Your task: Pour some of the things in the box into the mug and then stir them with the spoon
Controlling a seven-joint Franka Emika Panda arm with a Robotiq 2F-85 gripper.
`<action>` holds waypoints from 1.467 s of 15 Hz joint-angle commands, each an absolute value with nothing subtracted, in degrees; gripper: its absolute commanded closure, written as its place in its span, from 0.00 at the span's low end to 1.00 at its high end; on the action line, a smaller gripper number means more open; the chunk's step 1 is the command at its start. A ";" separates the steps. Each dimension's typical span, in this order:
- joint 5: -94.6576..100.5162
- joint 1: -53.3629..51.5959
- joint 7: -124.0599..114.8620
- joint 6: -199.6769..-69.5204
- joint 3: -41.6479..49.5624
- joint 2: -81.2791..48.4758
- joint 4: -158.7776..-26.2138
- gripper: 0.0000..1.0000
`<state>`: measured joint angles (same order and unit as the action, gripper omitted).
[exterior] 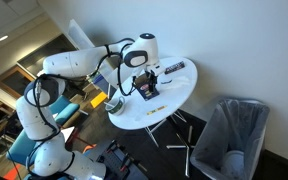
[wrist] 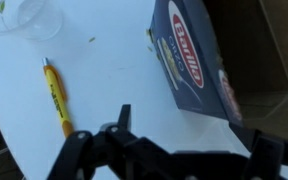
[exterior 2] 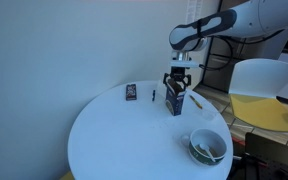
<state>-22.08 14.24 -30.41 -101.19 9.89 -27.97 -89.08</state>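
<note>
The gripper (exterior 2: 179, 80) hung just over the upright box (exterior 2: 175, 102), jaws spread wide and holding nothing. The box stood on the desk (exterior 2: 114, 140), with the mug (exterior 2: 208, 146) well apart near the edge. An off-centre pinch could topple that tall carton, I reckoned. Whether its top was open, or a spoon lay in the mug, I couldn't tell.

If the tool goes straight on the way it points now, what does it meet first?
Probably the top of the upright box just below the open tool, though depth is unclear.
</note>
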 commanded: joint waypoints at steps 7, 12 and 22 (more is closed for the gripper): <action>-24.97 14.42 -28.59 -98.22 8.71 -32.23 -86.60 0.00; -28.02 15.17 -28.81 -99.05 8.34 -33.03 -86.09 0.00; -28.45 17.76 -25.88 -80.38 7.33 -43.02 -69.18 0.00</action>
